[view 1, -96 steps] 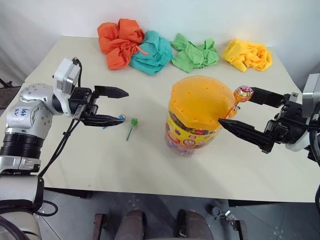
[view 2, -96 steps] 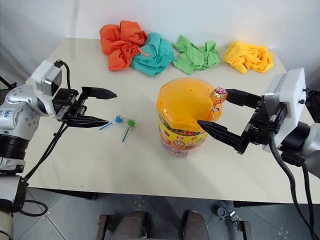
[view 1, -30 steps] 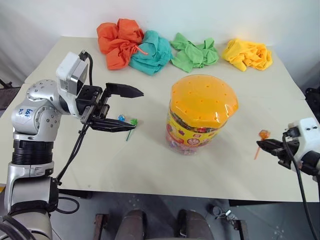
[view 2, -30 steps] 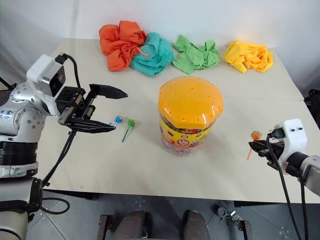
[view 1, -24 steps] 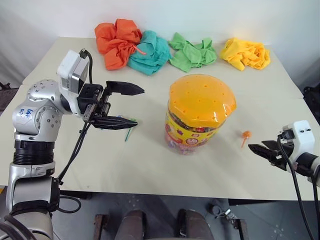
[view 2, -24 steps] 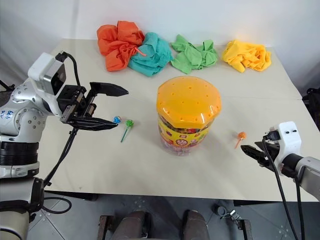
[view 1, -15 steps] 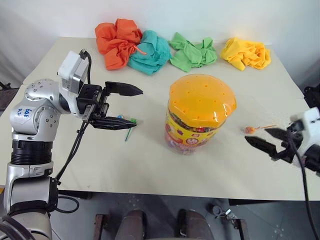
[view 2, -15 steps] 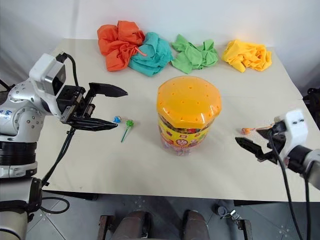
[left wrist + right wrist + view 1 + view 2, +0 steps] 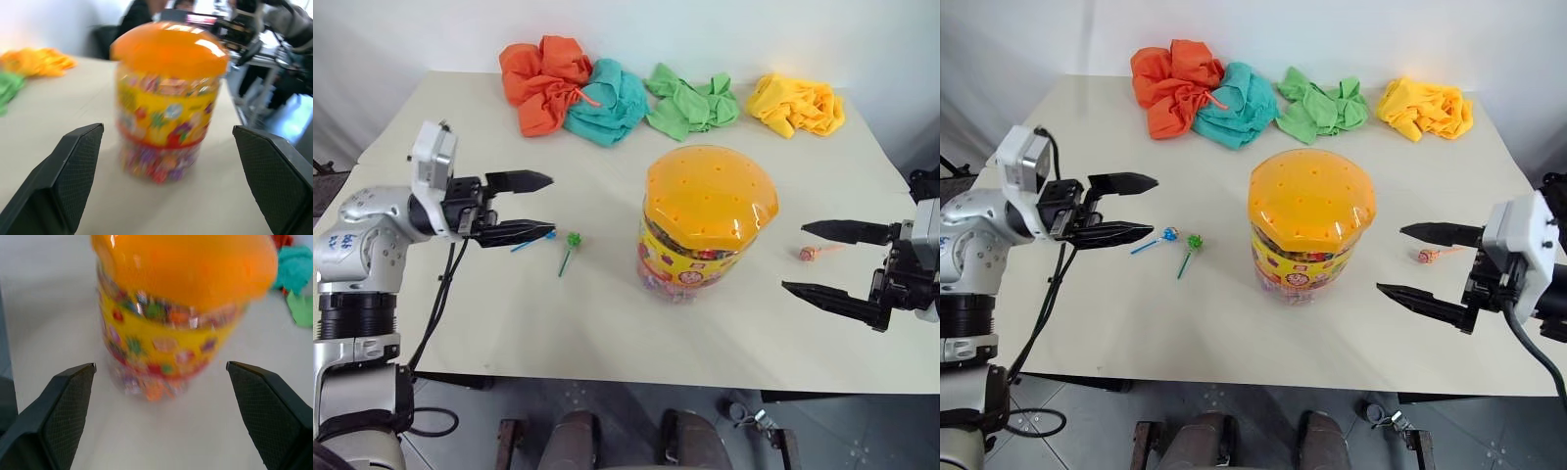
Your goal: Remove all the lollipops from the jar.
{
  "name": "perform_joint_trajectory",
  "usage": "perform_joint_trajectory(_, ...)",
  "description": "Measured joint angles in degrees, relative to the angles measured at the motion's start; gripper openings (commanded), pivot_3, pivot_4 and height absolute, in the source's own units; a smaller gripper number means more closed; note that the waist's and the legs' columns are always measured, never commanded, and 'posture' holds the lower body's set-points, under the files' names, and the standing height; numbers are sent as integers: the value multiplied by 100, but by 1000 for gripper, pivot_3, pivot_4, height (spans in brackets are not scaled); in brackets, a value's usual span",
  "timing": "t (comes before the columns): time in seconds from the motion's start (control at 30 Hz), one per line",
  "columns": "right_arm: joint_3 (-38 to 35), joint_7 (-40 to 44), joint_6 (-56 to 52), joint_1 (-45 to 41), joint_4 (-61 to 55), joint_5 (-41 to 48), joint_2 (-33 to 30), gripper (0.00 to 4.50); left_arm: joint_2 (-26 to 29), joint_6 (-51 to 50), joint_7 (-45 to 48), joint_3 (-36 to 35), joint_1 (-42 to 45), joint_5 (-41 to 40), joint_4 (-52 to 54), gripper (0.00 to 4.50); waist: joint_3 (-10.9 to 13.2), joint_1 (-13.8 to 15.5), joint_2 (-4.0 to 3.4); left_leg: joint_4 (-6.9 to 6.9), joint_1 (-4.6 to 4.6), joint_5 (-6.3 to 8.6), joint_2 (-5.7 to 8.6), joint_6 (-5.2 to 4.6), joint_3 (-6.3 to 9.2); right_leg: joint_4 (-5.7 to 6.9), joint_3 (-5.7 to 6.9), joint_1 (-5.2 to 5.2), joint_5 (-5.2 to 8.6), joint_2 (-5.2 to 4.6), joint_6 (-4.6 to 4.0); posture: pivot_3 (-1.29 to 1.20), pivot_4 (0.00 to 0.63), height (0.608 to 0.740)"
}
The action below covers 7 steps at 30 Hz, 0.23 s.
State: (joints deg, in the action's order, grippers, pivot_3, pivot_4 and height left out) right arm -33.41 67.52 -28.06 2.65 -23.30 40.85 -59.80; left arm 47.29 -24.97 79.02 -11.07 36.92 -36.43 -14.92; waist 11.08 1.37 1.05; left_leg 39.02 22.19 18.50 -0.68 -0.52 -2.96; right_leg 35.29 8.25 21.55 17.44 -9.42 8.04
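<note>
The jar (image 9: 703, 227), a clear tub with a domed orange lid and a yellow label, stands upright mid-table. It also appears as the jar (image 9: 168, 98) and the jar (image 9: 171, 328) in the two wrist views. A green lollipop (image 9: 574, 239) and a blue lollipop (image 9: 1170, 234) lie left of it on the table. An orange lollipop (image 9: 807, 254) lies to its right. My left gripper (image 9: 551, 204) hovers open and empty just left of the blue and green ones, pointing at the jar. My right gripper (image 9: 1391, 259) is open and empty, its fingers raised above the table and pointing at the jar.
Along the back of the beige table (image 9: 607, 333) lie crumpled cloths: orange (image 9: 543, 78), teal (image 9: 607, 103), green (image 9: 690, 103) and yellow (image 9: 798, 106). Bare tabletop lies in front of the jar up to the near edge.
My right gripper opened and let go of the orange lollipop, which now lies right of the jar. That gripper then rose and turned toward the jar. My left gripper drew back to the left.
</note>
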Motion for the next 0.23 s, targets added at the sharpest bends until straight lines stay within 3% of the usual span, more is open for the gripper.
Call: perform_joint_trajectory(0.23, 322, 222, 452, -158, 531, -275, 99, 4467, 156, 292, 58, -391, -965, 89, -82, 4500, 1, -9, -1, 0, -1, 1, -3, 3, 2, 1, 0, 0, 0, 0, 0, 0, 150, 740)
